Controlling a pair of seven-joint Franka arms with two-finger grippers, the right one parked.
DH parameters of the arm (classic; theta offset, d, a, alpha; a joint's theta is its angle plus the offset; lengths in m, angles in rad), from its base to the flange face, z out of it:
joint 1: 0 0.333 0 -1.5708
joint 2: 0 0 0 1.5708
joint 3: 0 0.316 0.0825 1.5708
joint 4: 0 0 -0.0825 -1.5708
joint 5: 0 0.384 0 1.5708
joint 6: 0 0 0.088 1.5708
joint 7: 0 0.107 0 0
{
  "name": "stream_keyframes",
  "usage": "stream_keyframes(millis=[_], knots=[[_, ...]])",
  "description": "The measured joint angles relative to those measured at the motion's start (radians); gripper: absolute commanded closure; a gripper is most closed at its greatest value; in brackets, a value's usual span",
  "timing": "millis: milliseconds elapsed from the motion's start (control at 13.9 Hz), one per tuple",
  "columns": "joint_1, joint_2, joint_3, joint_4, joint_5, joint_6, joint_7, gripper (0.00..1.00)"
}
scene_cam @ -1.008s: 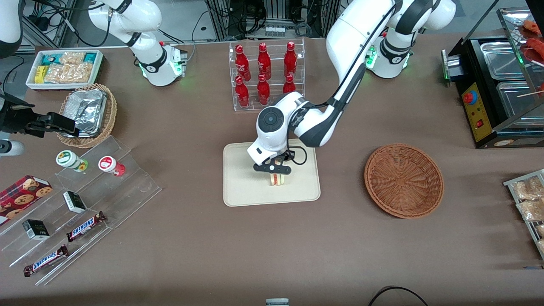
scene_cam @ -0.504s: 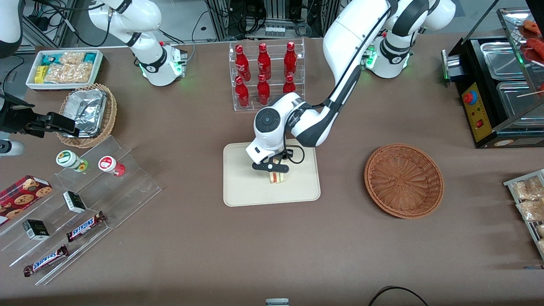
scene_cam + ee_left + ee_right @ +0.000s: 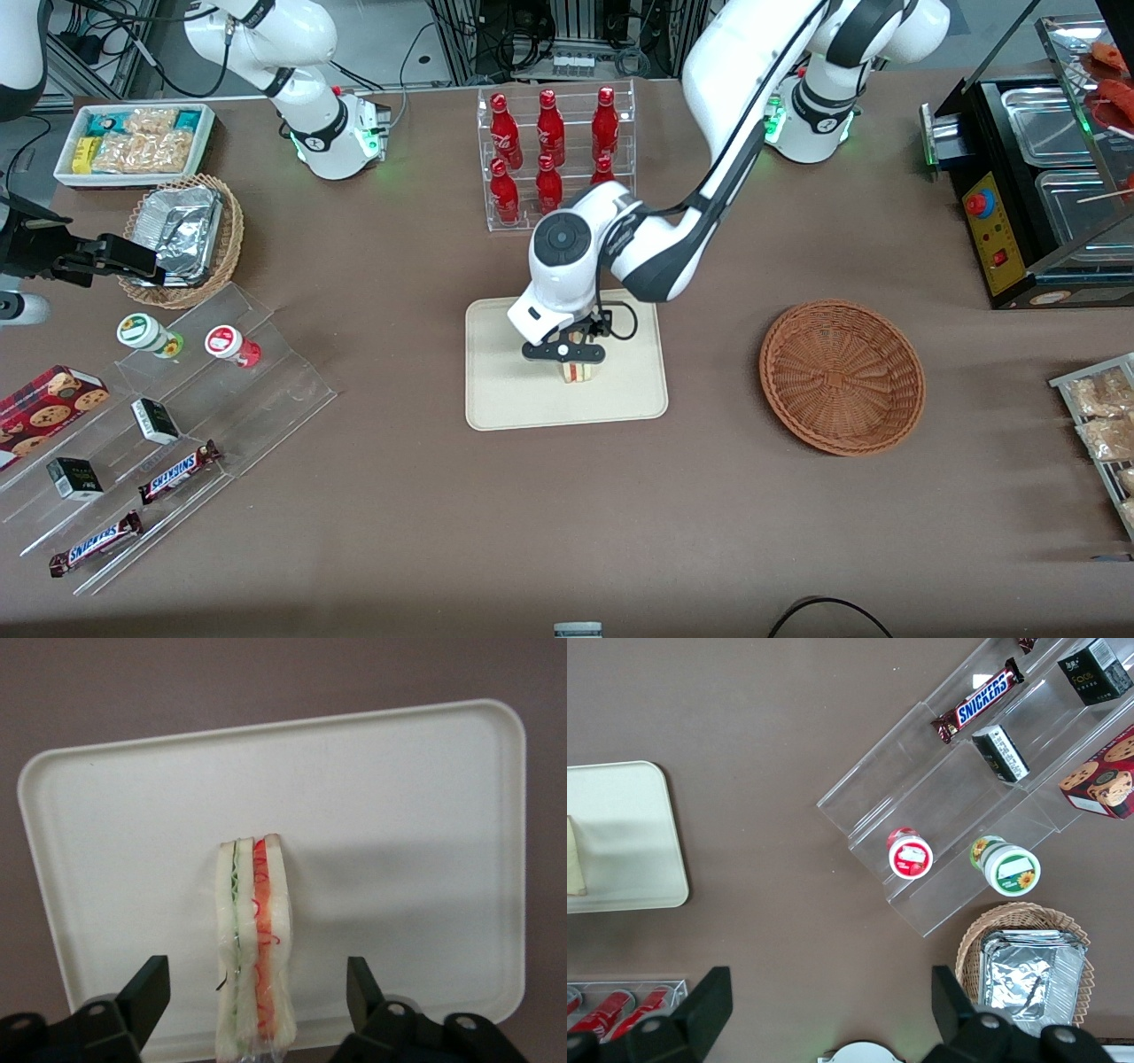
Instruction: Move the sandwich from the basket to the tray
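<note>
The sandwich (image 3: 578, 373) (image 3: 253, 939), a pale wedge with green and red-orange layers, stands on its edge on the cream tray (image 3: 505, 399) (image 3: 407, 824). My left gripper (image 3: 565, 353) (image 3: 257, 992) hangs just above it, open, one black finger (image 3: 146, 997) on each side with clear gaps to the bread. The reddish-brown woven basket (image 3: 842, 376) sits on the table toward the working arm's end, with nothing in it.
A clear rack of red bottles (image 3: 554, 155) stands farther from the front camera than the tray. Toward the parked arm's end are an acrylic step shelf (image 3: 177, 416) with snacks and cups, a tan foil-lined basket (image 3: 182, 237) and a white snack bin (image 3: 133, 142). A food warmer (image 3: 1036, 186) stands at the working arm's end.
The gripper has risen slightly off the sandwich, which stays standing on the tray. The arm's elbow has lifted a little.
</note>
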Motion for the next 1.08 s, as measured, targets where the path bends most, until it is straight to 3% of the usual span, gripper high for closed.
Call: stream_keyframes(millis=[432, 720, 1080], knots=[[0.094, -0.252, 0.069, 0.006, 0.003, -0.265, 0.045, 0.00], [0.246, -0.380, 0.076, -0.007, 0.003, -0.413, 0.236, 0.00], [0.422, -0.501, 0.079, -0.088, 0.003, -0.471, 0.501, 0.00]])
